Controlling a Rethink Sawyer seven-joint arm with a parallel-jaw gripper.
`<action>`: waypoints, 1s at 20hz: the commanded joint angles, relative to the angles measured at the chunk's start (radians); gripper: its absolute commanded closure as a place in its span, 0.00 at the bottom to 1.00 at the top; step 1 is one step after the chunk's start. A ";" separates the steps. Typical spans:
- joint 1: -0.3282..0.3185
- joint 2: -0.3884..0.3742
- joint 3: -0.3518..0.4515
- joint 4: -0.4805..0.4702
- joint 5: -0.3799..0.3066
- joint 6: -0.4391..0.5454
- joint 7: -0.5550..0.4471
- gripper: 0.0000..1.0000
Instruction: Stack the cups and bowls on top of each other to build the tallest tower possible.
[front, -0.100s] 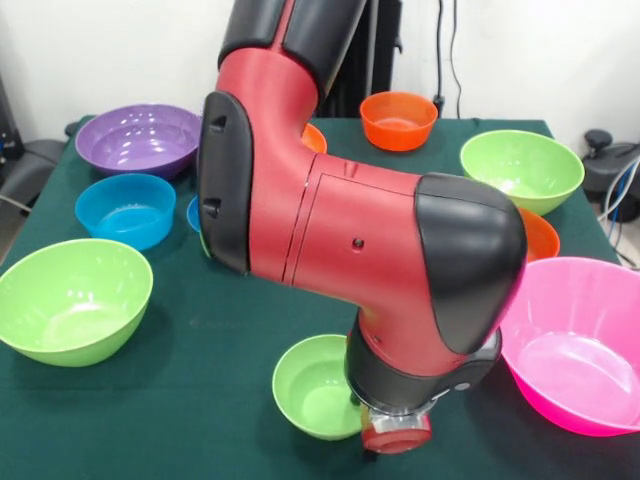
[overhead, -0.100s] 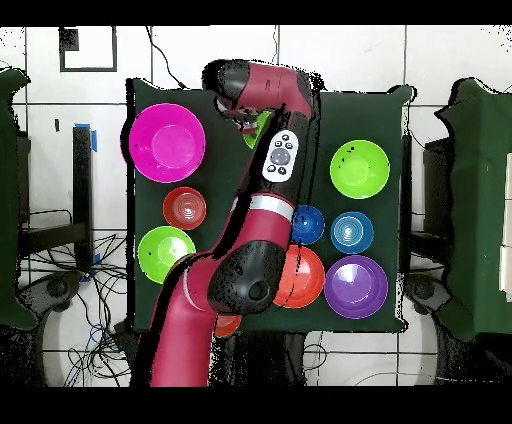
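The jaws are open under the red and black arm's wrist (front, -0.100s: 397, 432), right beside a small glossy lime green plastic bowl (front, -0.100s: 315, 386). Spread separately over the dark green cloth counter (front, -0.100s: 215, 330): three lime green round bowls, three orange, two blue, one purple (front, -0.100s: 138, 138), one wide pink (front, -0.100s: 578, 343).

Seen from the front, the arm (front, -0.100s: 350, 230) fills the middle of the counter (front, -0.100s: 220, 350). A small bowl (front, -0.100s: 312, 390) sits at 6 o'clock, just beside the arm's end. The widest bowl (front, -0.100s: 580, 350) sits at 4 o'clock, a big bowl (front, -0.100s: 70, 300) at 8 and a far bowl (front, -0.100s: 398, 120) at 1.
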 joint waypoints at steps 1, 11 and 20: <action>0.056 -0.081 0.100 0.210 -0.097 0.085 -0.046 0.00; 0.162 -0.385 0.252 0.674 -0.275 -0.126 -0.300 0.00; 0.166 -0.534 0.291 0.766 -0.376 -0.146 -0.316 0.00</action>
